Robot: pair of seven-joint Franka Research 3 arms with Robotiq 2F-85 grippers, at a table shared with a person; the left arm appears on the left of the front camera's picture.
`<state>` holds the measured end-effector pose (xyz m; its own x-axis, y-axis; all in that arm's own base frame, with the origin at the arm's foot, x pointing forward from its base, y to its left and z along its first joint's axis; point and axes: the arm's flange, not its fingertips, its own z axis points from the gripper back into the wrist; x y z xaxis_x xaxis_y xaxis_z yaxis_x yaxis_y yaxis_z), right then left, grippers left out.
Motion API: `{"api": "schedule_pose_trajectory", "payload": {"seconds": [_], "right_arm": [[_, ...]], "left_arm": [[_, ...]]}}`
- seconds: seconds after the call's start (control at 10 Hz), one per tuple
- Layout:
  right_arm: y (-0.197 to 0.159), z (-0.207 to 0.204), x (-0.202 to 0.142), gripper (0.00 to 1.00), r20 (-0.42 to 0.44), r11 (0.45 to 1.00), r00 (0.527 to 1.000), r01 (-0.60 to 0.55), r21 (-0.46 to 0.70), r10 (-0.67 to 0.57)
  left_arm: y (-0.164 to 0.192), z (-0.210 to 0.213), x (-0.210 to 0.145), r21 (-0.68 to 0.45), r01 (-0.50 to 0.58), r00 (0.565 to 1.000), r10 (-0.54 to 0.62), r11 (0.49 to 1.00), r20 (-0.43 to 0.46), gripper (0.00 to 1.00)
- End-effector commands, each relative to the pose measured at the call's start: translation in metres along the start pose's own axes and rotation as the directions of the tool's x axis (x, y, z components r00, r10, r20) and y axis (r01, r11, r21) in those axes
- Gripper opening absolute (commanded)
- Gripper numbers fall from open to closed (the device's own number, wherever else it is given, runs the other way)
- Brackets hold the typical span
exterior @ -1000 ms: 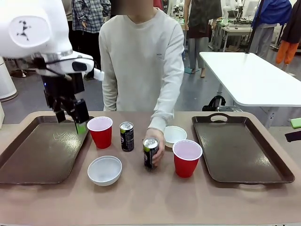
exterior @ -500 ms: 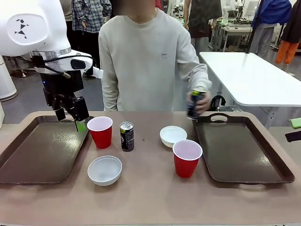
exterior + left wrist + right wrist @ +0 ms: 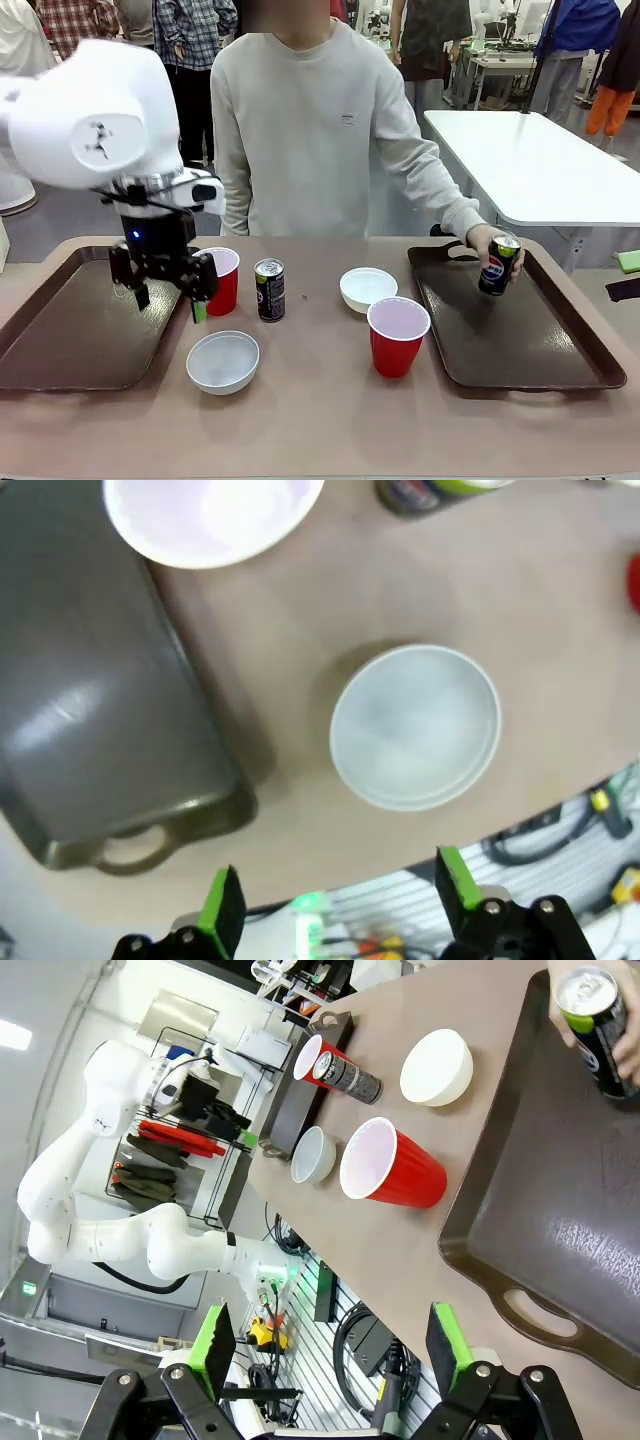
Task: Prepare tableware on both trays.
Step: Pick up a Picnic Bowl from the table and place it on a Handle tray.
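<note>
Now, taking 12 o'clock as the person's side: my left gripper [image 3: 167, 300] hangs wide open and empty over the right rim of the left tray [image 3: 60, 340], which lies at 9 o'clock. The near white bowl [image 3: 222, 360] sits on bare table just beside that tray, at about 7 o'clock. One red cup [image 3: 228, 275] stands right behind the gripper, with the dark can [image 3: 269, 289] beside it. The far white bowl [image 3: 368, 288] and the second red cup [image 3: 398, 335] are near centre. The right tray [image 3: 540, 350] lies at 3 o'clock. At its far end the person's hand [image 3: 480, 240] grips the Pepsi can [image 3: 497, 265]; I cannot tell whether it touches the tray. My right gripper [image 3: 328, 1345] is wide open and empty.
</note>
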<state>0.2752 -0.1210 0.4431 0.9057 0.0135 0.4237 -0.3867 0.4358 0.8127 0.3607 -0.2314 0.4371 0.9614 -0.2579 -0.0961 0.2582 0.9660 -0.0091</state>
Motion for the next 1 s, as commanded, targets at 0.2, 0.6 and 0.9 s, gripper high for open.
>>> {"api": "schedule_pose_trajectory", "payload": {"seconds": [0.2,0.6,0.9], "right_arm": [[0.0,0.0,0.0,1.0,0.003,1.0,1.0,-0.004,0.009,0.004],[0.0,0.0,0.0,1.0,0.003,1.0,1.0,-0.004,0.009,0.004],[0.0,0.0,0.0,1.0,0.003,1.0,1.0,-0.004,0.009,0.004]], "left_arm": [[-0.01,-0.016,-0.001,-0.021,-0.065,0.998,0.065,0.998,0.013,1.0],[-0.022,-0.074,0.02,-0.067,-0.103,0.995,0.102,0.992,-0.013,1.0],[-0.019,-0.091,0.022,-0.083,-0.101,0.994,0.104,0.991,0.035,1.0]]}}
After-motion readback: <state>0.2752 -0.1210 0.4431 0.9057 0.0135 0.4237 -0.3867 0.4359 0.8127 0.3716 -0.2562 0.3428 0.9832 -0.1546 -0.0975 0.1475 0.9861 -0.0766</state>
